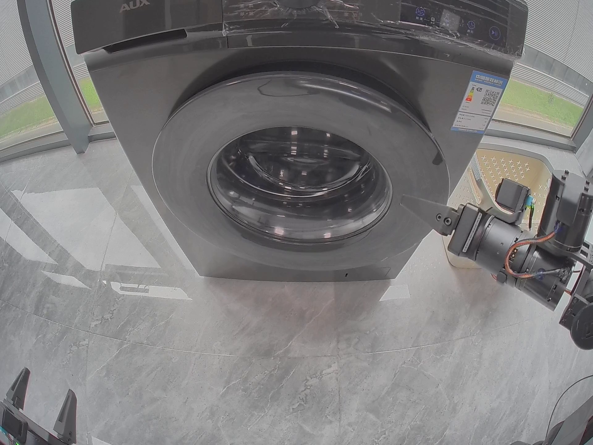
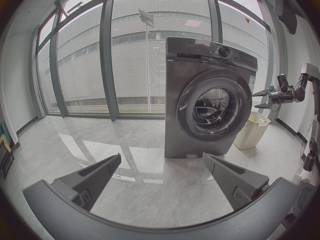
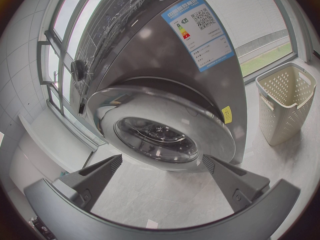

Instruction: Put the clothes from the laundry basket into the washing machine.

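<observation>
Glossy grey stone-tile floor (image 1: 247, 341) reflecting daylight. Far side: floor-to-ceiling windows (image 2: 83, 60) in dark frames, with a ribbed grey building (image 2: 190, 17) and a grass strip (image 1: 537, 103) outside. White wall (image 2: 16, 84) adjoining.

The right arm (image 1: 494, 242) is seen cased in dark grey cylindrical housings, with an orange cable (image 1: 522, 244) looped along the wrist and a pale band (image 1: 472, 231) set behind the right gripper (image 1: 409, 201). The left gripper (image 2: 161, 155) is pictured on a curved grey bracket (image 2: 160, 227). On both, dark grey wedge-shaped fingers (image 3: 233, 180) are tapered to points, textured at the inner tips and each fixed with a round screw (image 3: 238, 195).
</observation>
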Controlling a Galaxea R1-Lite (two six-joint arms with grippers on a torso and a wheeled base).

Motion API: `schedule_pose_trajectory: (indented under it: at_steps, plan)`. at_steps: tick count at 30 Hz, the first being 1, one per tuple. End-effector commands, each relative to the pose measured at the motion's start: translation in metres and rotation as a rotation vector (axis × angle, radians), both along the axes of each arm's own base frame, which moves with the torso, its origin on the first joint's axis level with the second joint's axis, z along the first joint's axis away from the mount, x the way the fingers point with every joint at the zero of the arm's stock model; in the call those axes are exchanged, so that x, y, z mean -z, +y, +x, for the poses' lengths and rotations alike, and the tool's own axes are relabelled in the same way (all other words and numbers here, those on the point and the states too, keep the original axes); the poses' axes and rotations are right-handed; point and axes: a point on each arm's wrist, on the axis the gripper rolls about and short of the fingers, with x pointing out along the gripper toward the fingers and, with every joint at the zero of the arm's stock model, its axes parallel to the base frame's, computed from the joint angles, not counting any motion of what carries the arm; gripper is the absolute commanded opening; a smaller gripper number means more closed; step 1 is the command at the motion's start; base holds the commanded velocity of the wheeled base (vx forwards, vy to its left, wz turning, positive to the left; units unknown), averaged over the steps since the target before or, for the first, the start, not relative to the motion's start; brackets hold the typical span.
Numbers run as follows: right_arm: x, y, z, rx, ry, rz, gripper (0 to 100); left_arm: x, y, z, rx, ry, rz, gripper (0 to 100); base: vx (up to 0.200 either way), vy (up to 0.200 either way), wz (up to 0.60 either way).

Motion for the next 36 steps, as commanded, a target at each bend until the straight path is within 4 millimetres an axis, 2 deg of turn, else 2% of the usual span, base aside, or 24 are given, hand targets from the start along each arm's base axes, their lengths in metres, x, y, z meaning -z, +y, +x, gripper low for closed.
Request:
schedule_pose_trajectory:
  at_steps: [1, 8, 18, 32, 36]
  plan:
    - [0.006, 0.000, -0.005, -0.012, 0.019, -0.012, 100, 0.005, 0.000, 0.000, -0.001, 0.003, -0.001, 100, 0.000, 0.000, 0.00]
    - [0.017, 0.003, -0.012, -0.038, 0.049, -0.042, 100, 0.005, 0.000, 0.000, -0.001, 0.004, -0.003, 100, 0.000, 0.000, 0.00]
    - [0.013, 0.004, -0.010, -0.040, 0.015, -0.066, 100, 0.005, 0.000, 0.000, -0.001, 0.004, -0.003, 100, 0.180, 0.000, 0.00]
    - [-0.002, 0.005, -0.006, -0.030, -0.040, -0.047, 100, 0.005, 0.000, 0.000, -0.001, 0.004, -0.003, 100, 0.000, 0.000, 0.00]
    - [-0.013, 0.003, 0.002, 0.005, -0.072, -0.024, 100, 0.005, 0.000, 0.000, -0.001, 0.004, -0.004, 100, 0.000, 0.000, 0.00]
